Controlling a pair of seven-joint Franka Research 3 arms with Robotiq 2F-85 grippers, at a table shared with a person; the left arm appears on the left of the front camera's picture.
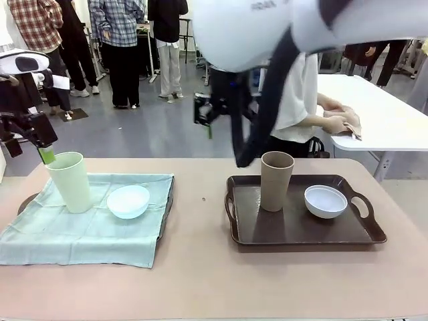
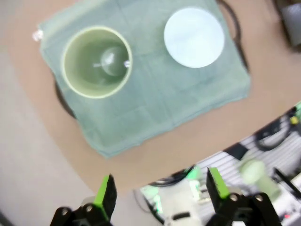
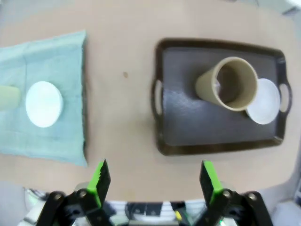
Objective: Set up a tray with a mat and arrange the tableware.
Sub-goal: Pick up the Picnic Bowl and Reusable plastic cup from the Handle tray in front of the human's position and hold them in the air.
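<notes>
setup looks half done — green tumbler [image 1: 69, 180] + white bowl [image 1: 128, 200] on the mat [image 1: 80, 234] below left gripper [image 2: 160, 181], brown tumbler [image 1: 276, 179] + whitish bowl [image 1: 326, 200] on matless tray [image 1: 301, 235] below right gripper [image 3: 154, 170], both spread & empty — prob. mat next.

Bright, even overhead light; soft shadows; wrist views blurred.

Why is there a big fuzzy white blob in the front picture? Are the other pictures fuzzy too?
Front view: the blob is the robot's right arm, too close to the camera to be sharp, while the brown tumbler on the dark tray is crisp. Left wrist view: soft, the pale green tumbler smeary. Right wrist view: slightly soft, tray edges bowed by the wide lens.
</notes>
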